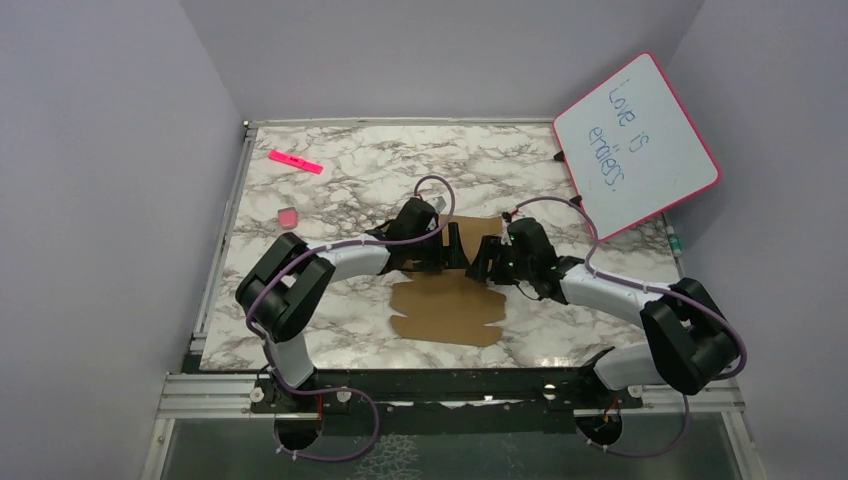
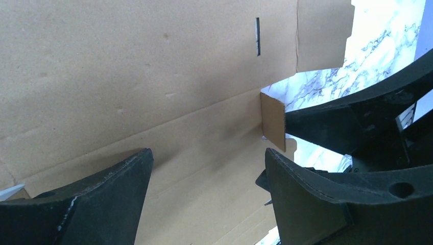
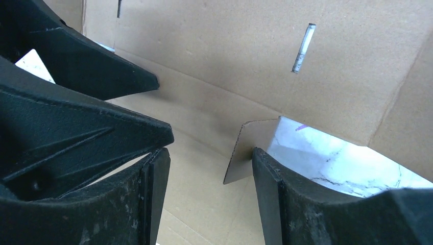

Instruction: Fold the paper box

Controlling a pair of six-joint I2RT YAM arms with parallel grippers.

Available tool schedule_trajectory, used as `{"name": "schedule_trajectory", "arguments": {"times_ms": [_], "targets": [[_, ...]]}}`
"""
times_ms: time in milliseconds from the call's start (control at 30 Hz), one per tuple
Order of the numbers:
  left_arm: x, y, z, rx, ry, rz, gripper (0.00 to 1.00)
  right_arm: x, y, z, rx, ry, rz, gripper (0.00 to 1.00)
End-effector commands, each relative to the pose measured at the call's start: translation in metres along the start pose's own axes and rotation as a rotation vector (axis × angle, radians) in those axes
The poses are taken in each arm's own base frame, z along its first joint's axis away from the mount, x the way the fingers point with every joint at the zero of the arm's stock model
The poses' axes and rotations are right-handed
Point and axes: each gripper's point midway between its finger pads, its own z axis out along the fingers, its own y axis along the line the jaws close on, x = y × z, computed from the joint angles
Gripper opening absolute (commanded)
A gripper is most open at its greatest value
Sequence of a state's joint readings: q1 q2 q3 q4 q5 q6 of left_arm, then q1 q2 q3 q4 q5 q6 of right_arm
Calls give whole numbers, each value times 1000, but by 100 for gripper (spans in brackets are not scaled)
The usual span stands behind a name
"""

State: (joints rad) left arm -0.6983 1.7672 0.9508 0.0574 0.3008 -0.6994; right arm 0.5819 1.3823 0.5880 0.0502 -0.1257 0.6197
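Observation:
The paper box (image 1: 445, 310) is a brown cardboard sheet with flaps, lying on the marble table in the middle of the top view. Both grippers meet over its far part. My left gripper (image 1: 441, 246) (image 2: 207, 155) is open above the cardboard (image 2: 127, 76), with nothing between its fingers. My right gripper (image 1: 489, 258) (image 3: 209, 153) is open too. A small upright tab (image 3: 244, 153) (image 2: 273, 121) stands between its fingers, close to the right-hand one. Behind a crease, a slotted panel (image 3: 230, 51) rises. Each wrist view shows the other gripper's fingers close by.
A pink-framed whiteboard (image 1: 635, 145) leans at the back right corner. A pink marker (image 1: 296, 161) and a pink eraser (image 1: 287, 217) lie at the back left of the marble table (image 1: 330, 180). Purple walls close in on three sides.

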Motion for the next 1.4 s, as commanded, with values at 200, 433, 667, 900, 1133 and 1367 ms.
{"name": "schedule_trajectory", "arguments": {"times_ms": [200,433,667,900,1133,1367], "targets": [[-50,-7,-52,-109,-128,115,84,-57,24,-23,-15,-130,-200,68],[-94,44,-109,-248,-236,75,85,-77,33,-34,-23,-188,-279,73],[-121,89,-141,-347,-205,85,84,-92,47,-39,-62,-222,-352,82],[-127,122,-125,-350,-102,56,72,-97,58,-29,-105,-198,-404,84],[-113,134,-111,-346,-19,62,52,-99,73,-14,-175,-161,-455,84],[-98,142,-96,-323,48,47,42,-100,75,2,-185,-124,-486,84]]}}
